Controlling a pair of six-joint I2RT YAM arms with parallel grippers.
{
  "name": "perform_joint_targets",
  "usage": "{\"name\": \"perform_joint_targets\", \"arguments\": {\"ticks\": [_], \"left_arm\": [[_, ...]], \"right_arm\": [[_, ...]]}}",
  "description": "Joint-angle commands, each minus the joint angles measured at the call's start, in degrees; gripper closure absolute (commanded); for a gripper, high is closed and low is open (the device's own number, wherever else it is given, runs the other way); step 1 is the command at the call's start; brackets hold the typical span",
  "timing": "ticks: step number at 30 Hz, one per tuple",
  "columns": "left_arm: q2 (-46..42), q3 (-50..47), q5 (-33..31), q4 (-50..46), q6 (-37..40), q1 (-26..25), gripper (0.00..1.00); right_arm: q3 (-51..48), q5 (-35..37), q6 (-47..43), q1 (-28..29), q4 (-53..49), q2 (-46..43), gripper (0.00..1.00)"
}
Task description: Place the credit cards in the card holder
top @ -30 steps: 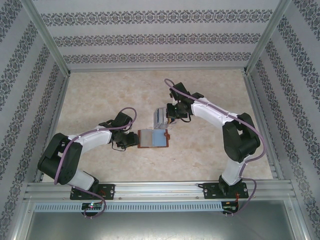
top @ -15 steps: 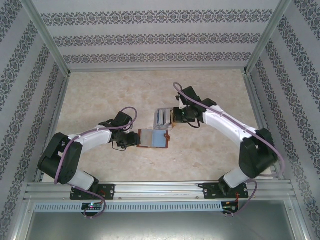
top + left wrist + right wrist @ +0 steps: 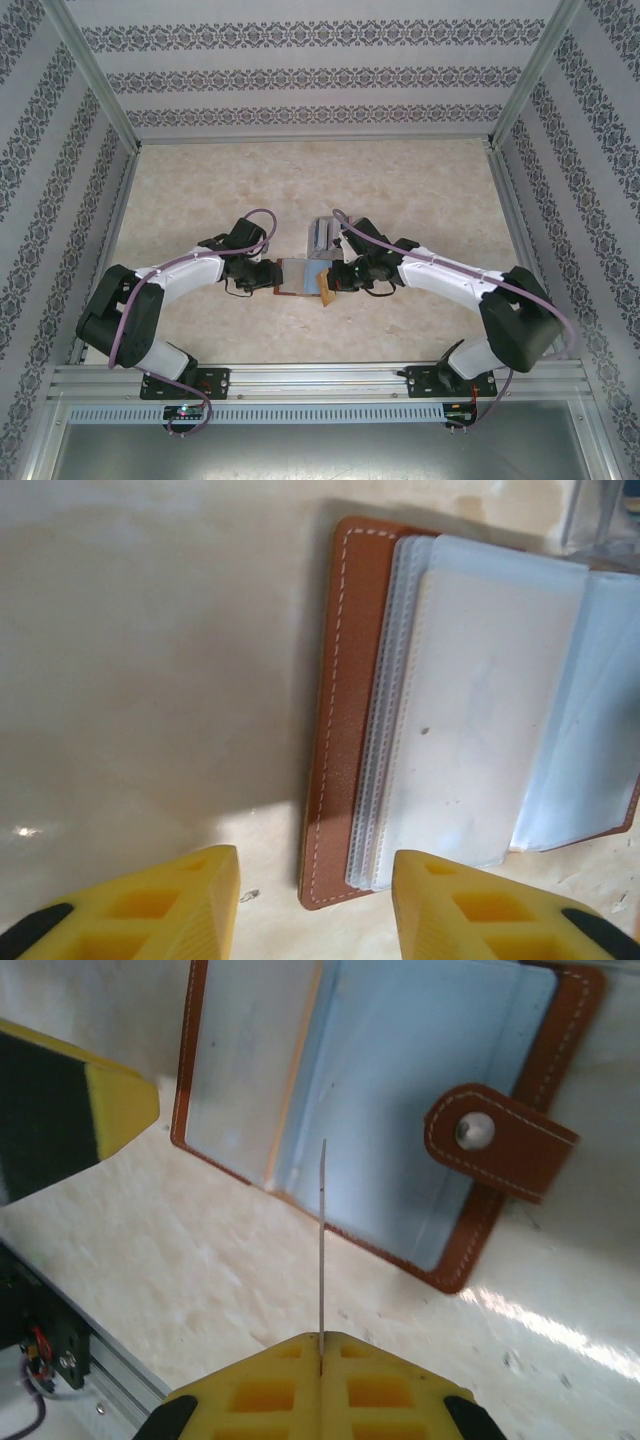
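The card holder (image 3: 300,275) lies open on the table, brown outside with pale pockets (image 3: 400,1090) and a clasp tab (image 3: 495,1140). My right gripper (image 3: 337,280) is shut on one credit card (image 3: 322,1250), seen edge-on and standing upright, its far edge just above the holder's near border. My left gripper (image 3: 315,905) is open at the holder's left end, its yellow fingers (image 3: 205,900) either side of the brown corner (image 3: 335,730) and the clear sleeves (image 3: 480,710). More credit cards (image 3: 320,235) lie in a small stack just behind the holder.
The left gripper's finger (image 3: 60,1110) shows close beside the holder's left edge in the right wrist view. The aluminium rail (image 3: 320,380) runs along the near table edge, and patterned walls (image 3: 320,80) close in the back and sides.
My right arm swung from the card stack toward me and down to the holder's right side, carrying a card. The left gripper stayed at the holder's left end.
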Motion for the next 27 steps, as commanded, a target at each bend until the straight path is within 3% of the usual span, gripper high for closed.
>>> {"name": "perform_joint_targets", "arguments": {"ticks": [1,7,27], "left_arm": [[1.18,0.51,-0.57,1.25,0.58,0.33,0.6],[4.58,1.64,-0.48,2.22,0.49,0.33,0.66],[7.97,2.16,-2.76,2.17,1.24,0.37,0.74]], "right_arm": [[-1.23,-5.1,4.02,-0.15,11.11,3.67,0.99],[-1.98,-8.76,8.25,-1.16,18.23,8.1,1.0],[-4.13,-10.26,12.08,-3.85,23.97,14.13,1.0]]}}
